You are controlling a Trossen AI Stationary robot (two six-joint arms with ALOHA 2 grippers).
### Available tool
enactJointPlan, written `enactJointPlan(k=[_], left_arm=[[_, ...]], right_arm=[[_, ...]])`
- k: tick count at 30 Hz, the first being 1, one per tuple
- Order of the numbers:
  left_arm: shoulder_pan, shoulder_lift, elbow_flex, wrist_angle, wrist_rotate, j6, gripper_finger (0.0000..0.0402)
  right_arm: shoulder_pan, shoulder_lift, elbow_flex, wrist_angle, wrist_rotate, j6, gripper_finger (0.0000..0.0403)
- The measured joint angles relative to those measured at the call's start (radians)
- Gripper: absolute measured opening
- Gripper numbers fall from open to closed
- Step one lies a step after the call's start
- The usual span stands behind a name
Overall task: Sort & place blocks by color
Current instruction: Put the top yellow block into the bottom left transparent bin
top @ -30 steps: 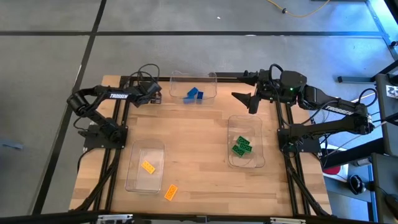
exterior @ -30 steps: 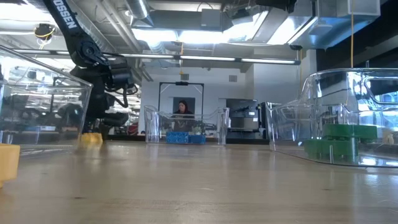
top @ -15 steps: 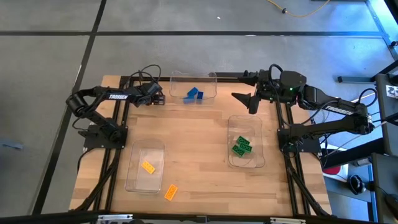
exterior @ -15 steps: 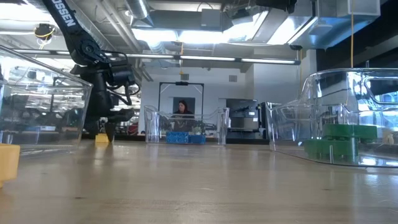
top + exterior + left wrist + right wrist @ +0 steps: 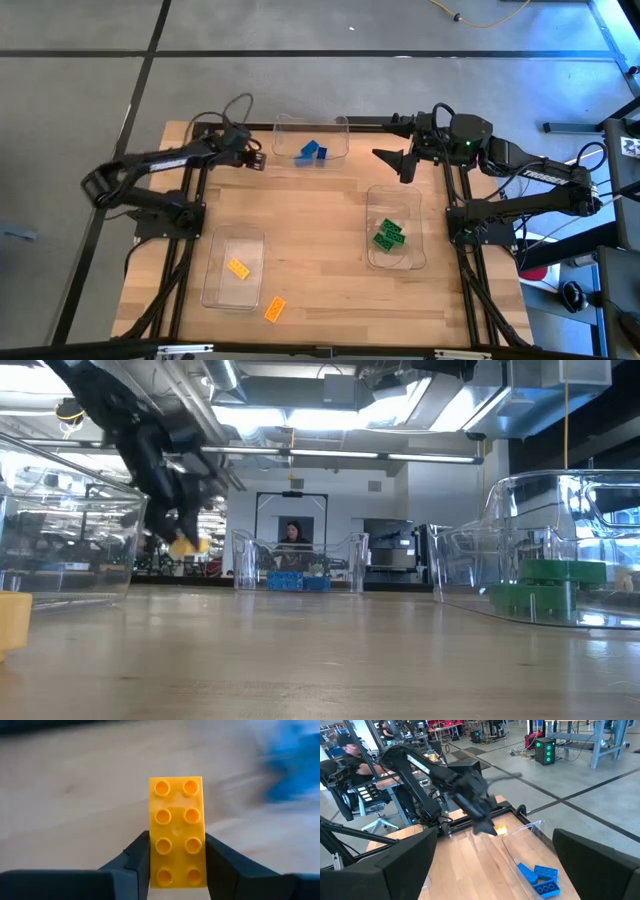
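The left gripper (image 5: 177,865) has its fingers clamped on an orange-yellow block (image 5: 177,831), held above the wood at the upper left of the table (image 5: 320,250), just left of the tray with the blue blocks (image 5: 311,151). The right gripper (image 5: 400,160) sits at upper right, wide open and holding nothing. Green blocks (image 5: 388,234) are in the right tray, and one more orange block (image 5: 275,308) lies loose near the bottom edge.

My two arms (image 5: 150,165) are dark, jointed tubes. White lettering marks their links (black cables loop off the left one).
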Motion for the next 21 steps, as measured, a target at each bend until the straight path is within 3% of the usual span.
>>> enactJointPlan(k=[5, 11, 16, 21], left_arm=[[-0.094, -0.238, 0.0, 0.02, 0.055, 0.041, 0.0128], [-0.299, -0.429, 0.0, 0.152, 0.047, 0.022, 0.0128], [-0.486, -0.433, 0.0, 0.399, -0.034, 0.014, 0.0128], [-0.613, -0.32, 0.003, 0.652, -0.084, 0.019, 0.0128]], right_arm=[[0.0, 0.004, 0.0, 0.002, 0.0, 0.0, 0.0399], [0.0, 0.035, 0.0, 0.004, -0.008, 0.007, 0.0399], [0.0, 0.091, 0.0, 0.063, -0.066, 0.02, 0.0399], [0.0, 0.18, 0.0, 0.181, -0.158, 0.036, 0.0399]])
